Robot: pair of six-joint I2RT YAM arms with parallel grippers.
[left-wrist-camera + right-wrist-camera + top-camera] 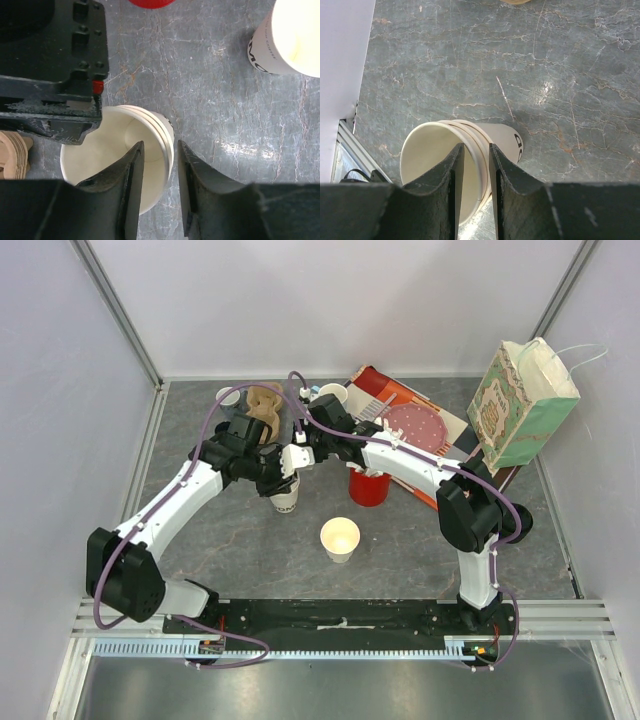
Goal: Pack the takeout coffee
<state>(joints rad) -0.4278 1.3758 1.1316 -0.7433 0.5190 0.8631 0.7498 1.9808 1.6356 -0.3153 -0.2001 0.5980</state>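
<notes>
The right gripper (475, 148) is almost closed. It pinches the rim of the nested paper cups (432, 160) with one finger inside and one outside. The left gripper (160, 147) straddles the same rim on the opposite side. Its jaws are partly open, with a sliver of space beside the cup wall, so it is not clamped on. The cups have no lids. A single open cup (292, 35) stands nearer the robot's base than the left gripper, to its right. A patterned paper bag (522, 400) stands well away from both grippers.
</notes>
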